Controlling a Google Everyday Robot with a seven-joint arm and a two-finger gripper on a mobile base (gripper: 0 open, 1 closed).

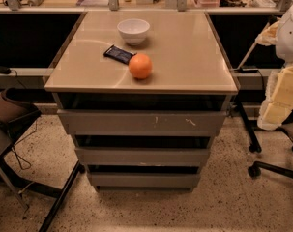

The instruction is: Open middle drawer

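Observation:
The grey drawer unit stands in the middle of the camera view. The middle drawer (142, 156) is a plain grey handleless front of medium width, between the widest scratched top front (141, 122) and the narrowest bottom front (143, 179). A dark gap shows above each front. The middle front sits set back under the top one. My gripper (277, 105) shows as pale blocky parts at the right edge, right of the unit higher than its top, well away from the middle drawer and touching nothing on the unit.
On the beige top (184, 57) sit a white bowl (133, 31), a dark snack packet (118, 54) and an orange (140, 65). A brown chair (10, 111) stands at the left. Office chair legs with castors (255, 168) stand at the right on the speckled floor.

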